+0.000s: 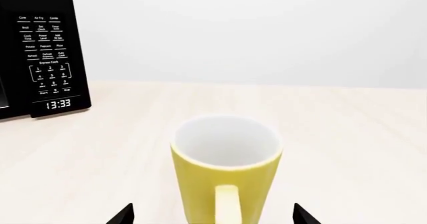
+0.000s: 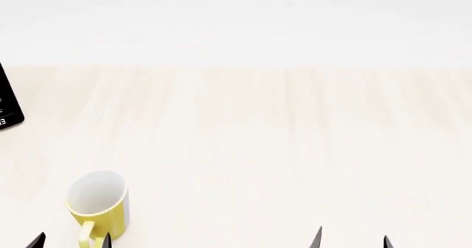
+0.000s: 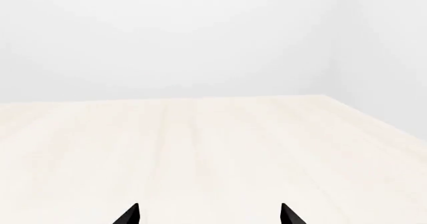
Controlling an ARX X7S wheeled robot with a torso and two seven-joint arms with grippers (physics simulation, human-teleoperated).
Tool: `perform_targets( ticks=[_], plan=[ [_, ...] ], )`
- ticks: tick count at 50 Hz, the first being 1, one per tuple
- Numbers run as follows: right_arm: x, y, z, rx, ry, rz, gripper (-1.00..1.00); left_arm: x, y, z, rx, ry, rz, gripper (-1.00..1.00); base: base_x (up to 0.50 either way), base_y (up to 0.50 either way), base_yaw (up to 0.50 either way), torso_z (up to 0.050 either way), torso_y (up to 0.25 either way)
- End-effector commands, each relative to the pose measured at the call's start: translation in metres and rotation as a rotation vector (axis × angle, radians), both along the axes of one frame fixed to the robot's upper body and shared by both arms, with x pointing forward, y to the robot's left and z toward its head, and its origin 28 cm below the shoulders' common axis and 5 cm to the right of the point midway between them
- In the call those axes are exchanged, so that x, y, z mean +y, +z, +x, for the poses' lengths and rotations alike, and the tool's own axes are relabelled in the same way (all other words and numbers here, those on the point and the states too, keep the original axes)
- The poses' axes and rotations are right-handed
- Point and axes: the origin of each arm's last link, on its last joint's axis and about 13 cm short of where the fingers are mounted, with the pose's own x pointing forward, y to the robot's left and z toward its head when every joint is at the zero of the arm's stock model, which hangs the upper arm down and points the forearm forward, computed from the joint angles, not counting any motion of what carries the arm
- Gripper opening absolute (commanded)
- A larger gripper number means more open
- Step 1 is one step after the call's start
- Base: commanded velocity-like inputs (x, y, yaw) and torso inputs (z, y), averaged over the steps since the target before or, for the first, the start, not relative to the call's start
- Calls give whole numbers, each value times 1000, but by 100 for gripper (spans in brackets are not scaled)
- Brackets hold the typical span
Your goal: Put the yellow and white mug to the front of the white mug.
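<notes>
The yellow and white mug (image 2: 97, 205) stands upright on the pale wooden counter at the near left, its yellow handle toward me. In the left wrist view the mug (image 1: 225, 176) fills the middle, white inside, handle facing the camera. My left gripper (image 2: 72, 241) is open, its two black fingertips (image 1: 123, 215) either side of the mug's handle side, not touching it. My right gripper (image 2: 352, 239) is open and empty over bare counter at the near right; it also shows in the right wrist view (image 3: 209, 216). The white mug is out of view.
A black microwave (image 1: 40, 57) with a keypad and a clock stands at the far left; its corner (image 2: 9, 107) shows in the head view. A pale wall runs along the back of the counter (image 2: 280, 137).
</notes>
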Motion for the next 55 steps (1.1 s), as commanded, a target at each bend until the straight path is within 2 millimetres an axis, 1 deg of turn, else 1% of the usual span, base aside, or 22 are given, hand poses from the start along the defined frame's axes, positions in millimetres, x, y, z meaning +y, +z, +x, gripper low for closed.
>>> perform_targets(
  ticks=[1,9,24,33,39,47,48,55],
  plan=[
    [0,-1,0,7,-6,8,100,0,-1,1,6,-3,1,100,0,0,0,0,0],
    [0,-1,0,7,-8,7,100,0,-3,2,20,-8,-14,100,0,0,0,0,0],
    [0,0,0,5,-7,6,100,-1,-18,13,93,1,12,100,0,0,0,0,0],
    [0,0,0,3,-8,5,100,-1,-20,17,105,17,-13,100,0,0,0,0,0],
    [0,0,0,2,-8,5,100,-1,-19,17,100,8,-40,100,0,0,0,0,0],
    [0,0,0,1,-7,5,100,-2,-20,16,87,-12,-32,100,0,0,0,0,0],
    [0,0,0,1,-7,4,100,-2,-19,15,80,-12,-20,-100,0,0,0,0,0],
    [0,0,0,1,-6,4,100,-2,-18,14,60,-32,-21,-100,0,0,0,0,0]
  ],
)
